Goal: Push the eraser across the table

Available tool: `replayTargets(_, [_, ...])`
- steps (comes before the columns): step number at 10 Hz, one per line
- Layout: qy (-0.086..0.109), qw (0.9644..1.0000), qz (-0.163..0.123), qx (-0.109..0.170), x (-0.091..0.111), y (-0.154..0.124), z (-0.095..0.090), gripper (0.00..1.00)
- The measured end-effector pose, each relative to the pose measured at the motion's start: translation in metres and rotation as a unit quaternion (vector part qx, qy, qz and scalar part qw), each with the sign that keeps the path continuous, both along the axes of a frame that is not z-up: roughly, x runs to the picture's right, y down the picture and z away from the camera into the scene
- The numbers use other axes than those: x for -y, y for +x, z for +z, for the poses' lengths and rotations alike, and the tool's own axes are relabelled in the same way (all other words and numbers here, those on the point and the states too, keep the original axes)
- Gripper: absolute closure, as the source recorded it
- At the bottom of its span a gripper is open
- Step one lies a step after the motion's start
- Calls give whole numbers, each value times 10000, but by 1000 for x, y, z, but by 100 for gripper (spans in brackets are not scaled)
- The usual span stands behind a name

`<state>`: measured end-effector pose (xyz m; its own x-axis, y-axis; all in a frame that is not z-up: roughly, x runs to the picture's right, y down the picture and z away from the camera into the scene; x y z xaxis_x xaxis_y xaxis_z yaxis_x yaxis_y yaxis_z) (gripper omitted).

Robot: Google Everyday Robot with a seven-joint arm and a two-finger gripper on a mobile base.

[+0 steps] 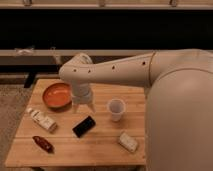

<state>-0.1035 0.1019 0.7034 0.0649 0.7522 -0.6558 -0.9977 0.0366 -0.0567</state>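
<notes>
Gripper [83, 106] above eraser [84, 126], in plain view under wrist [81, 92]; table [100, 145] right end hidden behind robot body [180, 115].

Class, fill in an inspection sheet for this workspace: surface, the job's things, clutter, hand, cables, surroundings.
Surface: light-brown wooden plank table.
Job's things: black eraser lies flat near the table's middle, set at an angle.
Clutter: orange bowl at back left; white cup upright, right of the eraser; whitish wrapped block at front right; pale packet and dark red oblong thing on the left.
Hand: hand hangs just behind the eraser, between bowl and cup.
Cables: nothing seen.
Surroundings: dark shelving behind; carpet at left.
</notes>
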Motion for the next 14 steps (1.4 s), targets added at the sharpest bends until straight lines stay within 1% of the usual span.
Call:
replayTargets(5, [16,10000,-19,-12,0,0,1,35])
replayTargets(6, [28,10000,-61,-27,-1,2,4,35])
replayTargets(8, [36,9999,-161,-25,-13,9,20,35])
replayTargets(9, [6,9998,-193,19,-26,10,27,35])
replayTargets(10, [-58,9996,-257,75,-43,11,33,35])
replayTargets(11, [-123,9994,-298,131,-55,8,33,35])
replayTargets(13, [-330,9981,-438,272,-93,-8,28,35])
replayTargets(14, [-397,9971,-541,349,-106,-16,24,35])
